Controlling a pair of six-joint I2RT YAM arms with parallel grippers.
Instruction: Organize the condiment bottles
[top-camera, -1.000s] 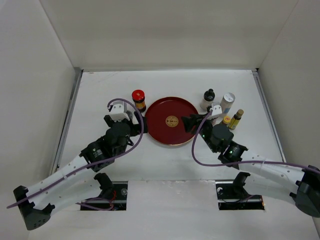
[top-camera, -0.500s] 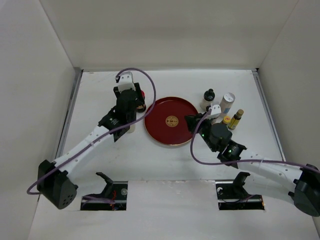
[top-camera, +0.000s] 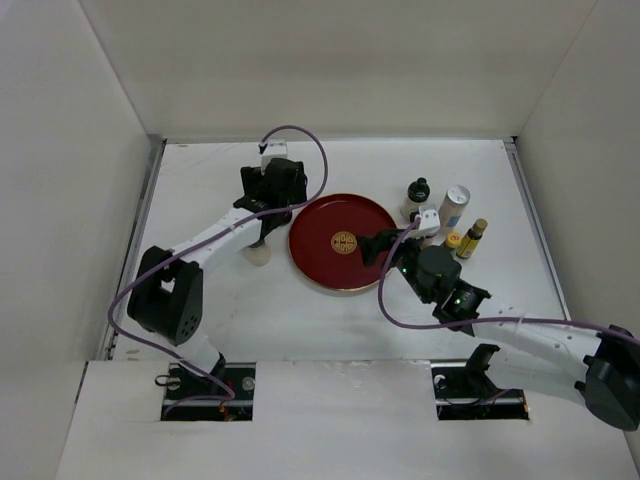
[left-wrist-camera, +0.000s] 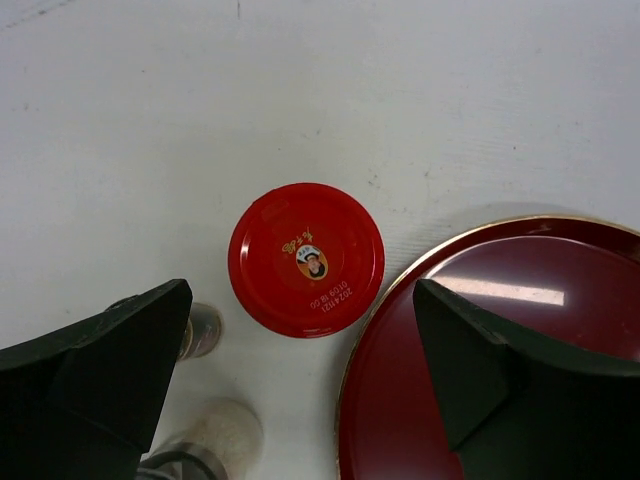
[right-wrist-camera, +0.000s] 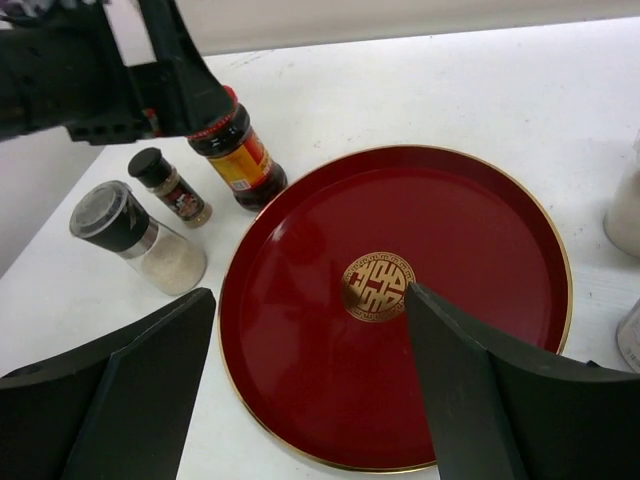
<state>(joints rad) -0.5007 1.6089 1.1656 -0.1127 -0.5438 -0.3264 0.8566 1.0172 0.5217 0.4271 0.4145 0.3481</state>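
Top external view: the red tray (top-camera: 318, 222) is bare; the condiment bottles (top-camera: 417, 192) stand beside it on the table (top-camera: 200, 180). The left gripper (left-wrist-camera: 302, 295) hangs open over the red-lid jar (left-wrist-camera: 306, 258). The right gripper (right-wrist-camera: 310, 295) is open and empty. All the work seems left to do.

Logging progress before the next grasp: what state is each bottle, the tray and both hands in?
left hand: open, either side of the red-capped jar, not gripping.
right hand: open, empty, over the tray.
red-capped jar: upright, capped, beside the tray.
tray: empty.
grinder: upright, off the tray.
small bottle: upright, off the tray.
silver-capped bottle: upright, off the tray.
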